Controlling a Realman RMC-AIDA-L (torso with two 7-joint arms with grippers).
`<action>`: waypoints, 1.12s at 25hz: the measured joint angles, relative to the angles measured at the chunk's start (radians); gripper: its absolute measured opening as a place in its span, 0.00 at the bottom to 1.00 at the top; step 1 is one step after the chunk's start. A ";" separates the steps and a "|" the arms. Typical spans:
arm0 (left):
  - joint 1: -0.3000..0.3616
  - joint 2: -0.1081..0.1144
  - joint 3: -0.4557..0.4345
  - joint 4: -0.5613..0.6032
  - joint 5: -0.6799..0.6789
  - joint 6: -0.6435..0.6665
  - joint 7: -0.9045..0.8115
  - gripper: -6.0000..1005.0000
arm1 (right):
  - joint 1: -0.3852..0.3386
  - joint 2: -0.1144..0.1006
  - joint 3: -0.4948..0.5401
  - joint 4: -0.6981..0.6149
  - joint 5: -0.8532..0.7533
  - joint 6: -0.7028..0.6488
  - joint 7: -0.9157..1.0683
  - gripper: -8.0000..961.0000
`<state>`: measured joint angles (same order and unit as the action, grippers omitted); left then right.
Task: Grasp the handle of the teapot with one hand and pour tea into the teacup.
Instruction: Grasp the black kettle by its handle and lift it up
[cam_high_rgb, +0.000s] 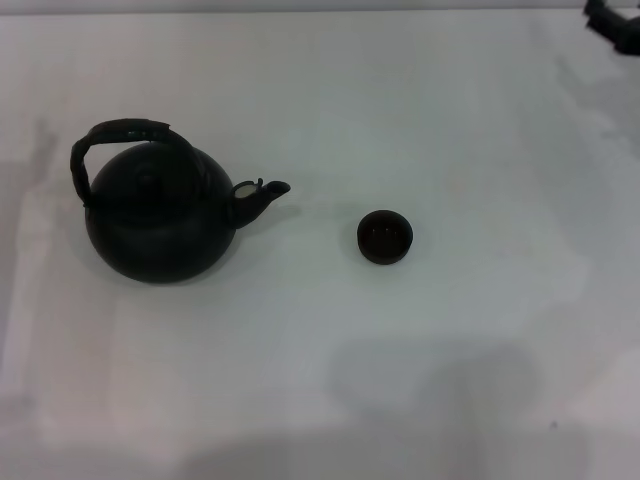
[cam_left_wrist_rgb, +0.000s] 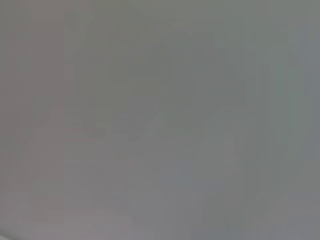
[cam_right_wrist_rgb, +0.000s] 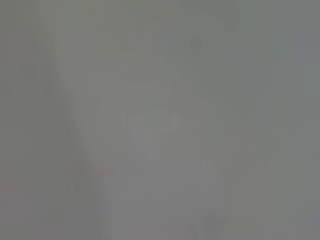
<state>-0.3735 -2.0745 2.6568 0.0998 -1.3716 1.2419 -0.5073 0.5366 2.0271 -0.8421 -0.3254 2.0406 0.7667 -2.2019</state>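
Head view: teapot (cam_high_rgb: 160, 225) well apart from right gripper (cam_high_rgb: 612, 22).

A plain white desk (cam_high_rgb: 420, 380) fills the head view, with soft grey shadows lying across its near edge and left side.

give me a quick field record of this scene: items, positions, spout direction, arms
surface: white table
teapot: black teapot, upright, on the robot's left
handle: arched hoop raised over the lid, ungrasped
spout: spout points toward the teacup
teacup: dark teacup, right of the teapot, apart from it
right arm: dark part at far right corner, fingers in view
left arm: not in view
wrist views: show nothing distinct
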 joint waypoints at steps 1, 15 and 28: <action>0.000 0.000 0.000 -0.002 0.011 -0.005 0.001 0.87 | 0.010 0.001 0.002 0.033 0.038 0.006 -0.068 0.86; 0.132 -0.005 0.003 0.016 0.103 0.156 0.032 0.87 | 0.033 -0.001 0.045 0.237 0.489 0.122 -0.528 0.86; 0.291 -0.003 0.012 0.005 0.230 0.358 0.031 0.87 | 0.061 -0.011 0.169 0.233 0.492 0.054 -0.520 0.86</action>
<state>-0.0828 -2.0779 2.6692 0.1048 -1.1421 1.6000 -0.4768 0.5972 2.0162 -0.6728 -0.0927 2.5330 0.8206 -2.7219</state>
